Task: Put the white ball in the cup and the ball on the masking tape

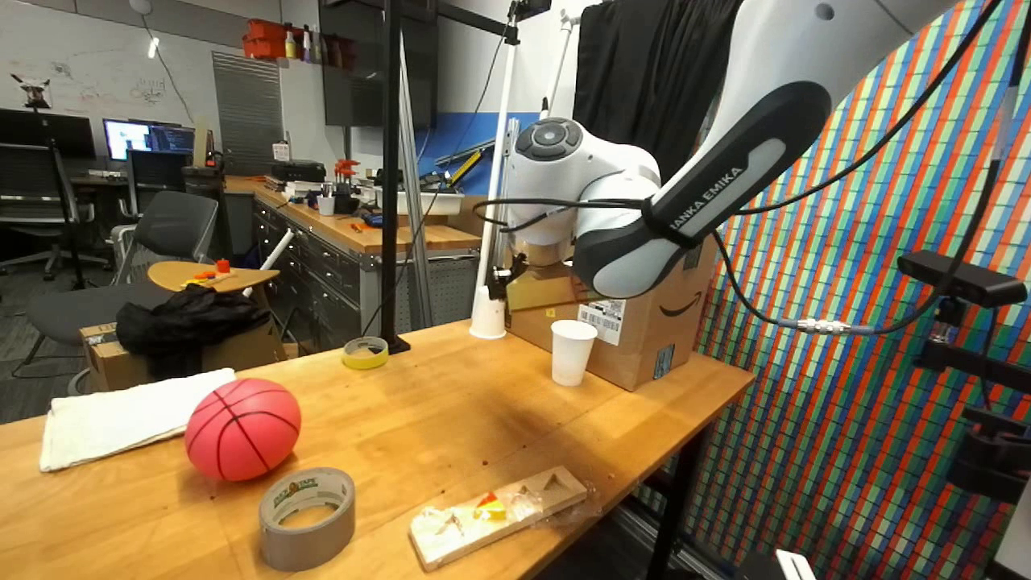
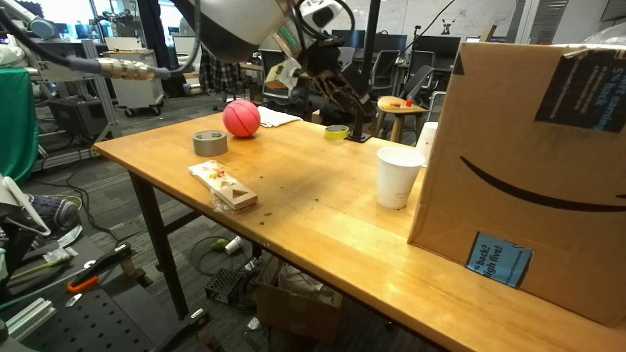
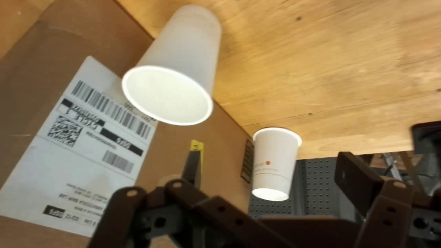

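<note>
One upright cup (image 1: 572,358) noted on worktop (image 1: 451,419) in an exterior view; masking tape (image 1: 312,544) sighted at its eight o'clock, ball (image 1: 243,429) at tape's eleven; hand (image 3: 269,164) spread wide, nothing gripped.

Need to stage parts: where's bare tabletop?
Free: mid-table, between cup, wooden block, masking tape, red ball and yellow tape; edge strip from wooden block to cardboard box. Crowded: red ball, towel and masking tape together; cup and upside-down cup beside the cardboard box.
</note>
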Available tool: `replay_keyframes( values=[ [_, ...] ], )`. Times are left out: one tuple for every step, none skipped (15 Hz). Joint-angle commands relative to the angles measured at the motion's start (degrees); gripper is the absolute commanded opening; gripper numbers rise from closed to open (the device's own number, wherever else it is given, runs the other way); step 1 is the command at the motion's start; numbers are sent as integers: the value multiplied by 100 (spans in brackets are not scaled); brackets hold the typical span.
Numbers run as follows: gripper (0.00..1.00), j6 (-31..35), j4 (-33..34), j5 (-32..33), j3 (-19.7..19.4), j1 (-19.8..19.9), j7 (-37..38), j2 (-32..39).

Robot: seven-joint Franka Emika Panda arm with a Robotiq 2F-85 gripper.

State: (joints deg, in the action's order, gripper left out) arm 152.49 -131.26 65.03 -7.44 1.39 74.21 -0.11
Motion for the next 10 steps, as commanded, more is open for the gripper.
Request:
replay_keyframes(
  values=[
    [100, 368, -638, -1412, 302, -287, -881, -779],
    [100, 436, -737, -1865, 382, -433, -1135, -895],
    [100, 504, -829, -2337, 449, -603, -1431, -994],
    [100, 550, -909, -2801, 503, -795, -1748, -1083],
    [100, 566, -960, -3213, 542, -993, -2031, -1160],
    [100, 600, -1001, -3579, 578, -1203, -2308, -1215],
    [100, 588, -1019, -4064, 979, -1045, -2668, -1265],
    [100, 499, -974, -4354, 1153, -1136, -2856, -1259],
    [100, 418, -920, -4616, 1342, -1192, -3053, -1242],
    [100, 346, -846, -4774, 1548, -1214, -3172, -1199]
  ],
)
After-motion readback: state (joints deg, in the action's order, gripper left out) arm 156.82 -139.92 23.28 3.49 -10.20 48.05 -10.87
